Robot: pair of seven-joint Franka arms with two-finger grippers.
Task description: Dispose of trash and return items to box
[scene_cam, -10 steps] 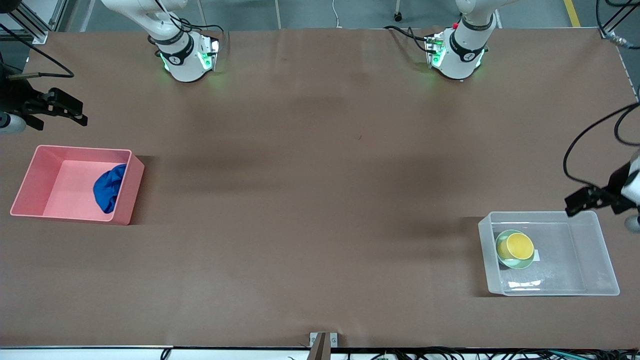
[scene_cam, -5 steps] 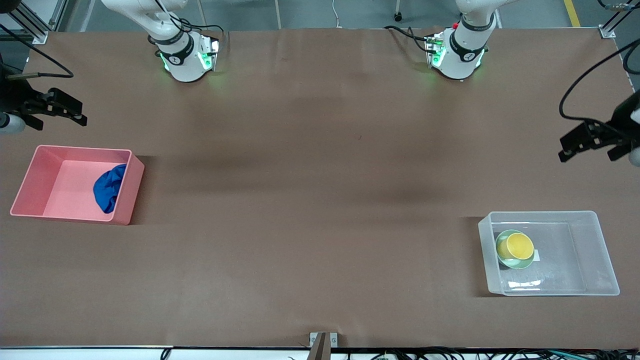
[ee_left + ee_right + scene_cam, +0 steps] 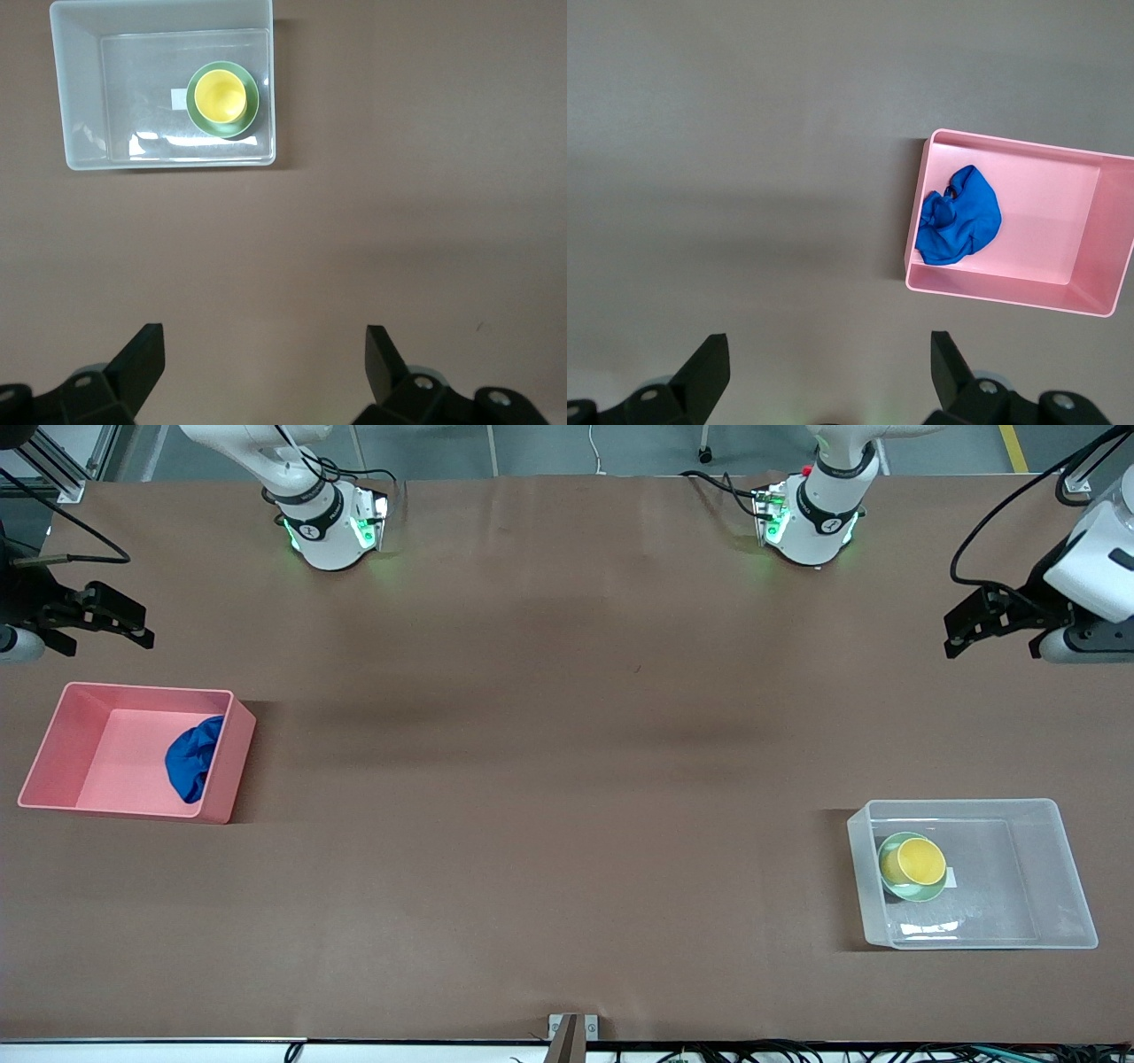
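Front view: brown desk [image 3: 567,779], both arm bases along the top edge. Pink bin [image 3: 53,748] sits at the right arm's end of the desk with the blue cloth wad [image 3: 191,757] inside, pressed against the bin wall nearest the desk's middle. Clear box [image 3: 1063,868] sits at the left arm's end, nearer the front camera than the pink bin. Inside it the yellow cup [image 3: 920,860] stands in the green bowl [image 3: 890,868], both at the box end toward the desk's middle, partly over the white sticker [image 3: 951,878].

Right hand [image 3: 142,634] hangs over bare desk near the bin, fingers spread, holding nothing. Left hand [image 3: 955,638] hangs over bare desk at the desk's edge, well apart from the box, fingers spread and empty.

Left wrist view: shows the finger gap plainly, which the front view does not; fingers [image 3: 142,354] wide apart, nothing between them, box, cup and bowl visible farther off.

Right wrist view: same for the right hand, fingers [image 3: 707,361] released and wide; the cloth's wrinkly folds are clearer here than from the front.
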